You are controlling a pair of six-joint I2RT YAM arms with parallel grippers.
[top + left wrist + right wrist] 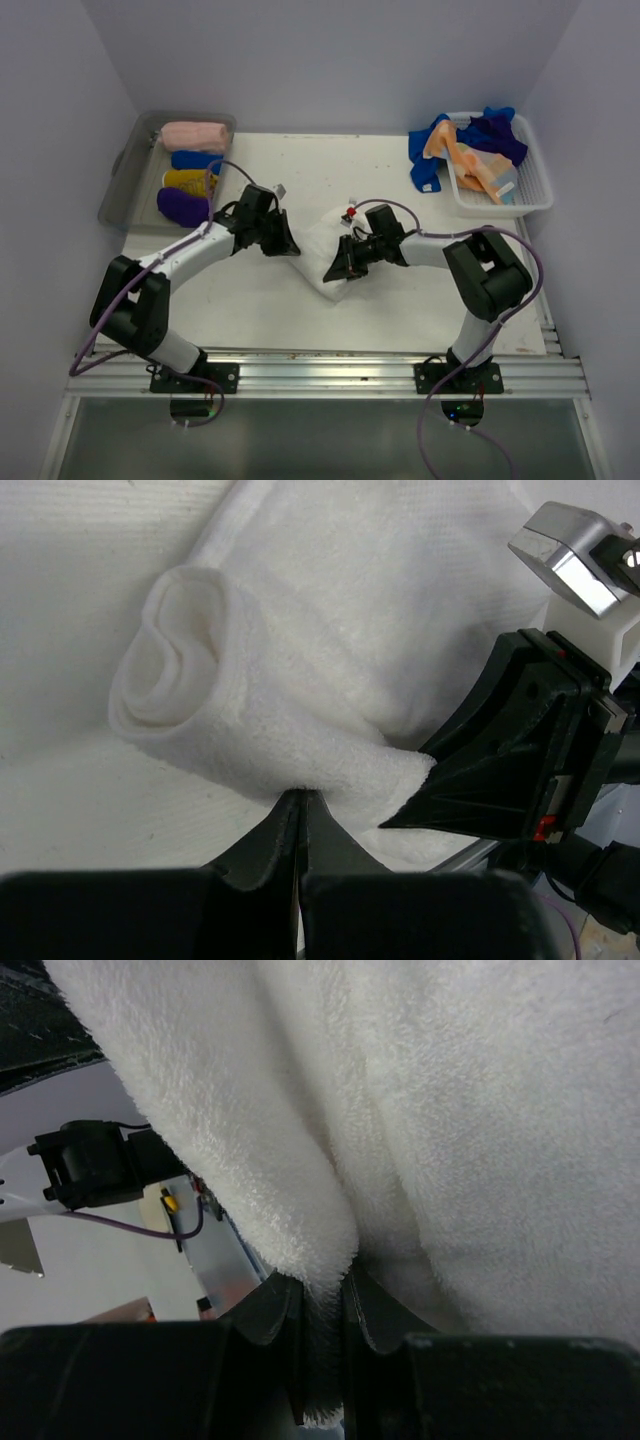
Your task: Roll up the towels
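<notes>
- White towel (318,252) at table centre, partly rolled.
- Left gripper (288,245) at towel's 9 o'clock, jaws closed on its edge.
- Right gripper (337,271) at towel's 5 o'clock, jaws nearly closed, pinching a fold.

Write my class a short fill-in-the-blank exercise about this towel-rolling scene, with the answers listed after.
The towel between the two arms is ____ in colour.
The grey bin on the left holds ____ rolled towels.
In it, the roll farthest from the arms is ____.
The loose towels in the white basket on the right are not yet ____.
Answers: white; four; pink; rolled.
</notes>
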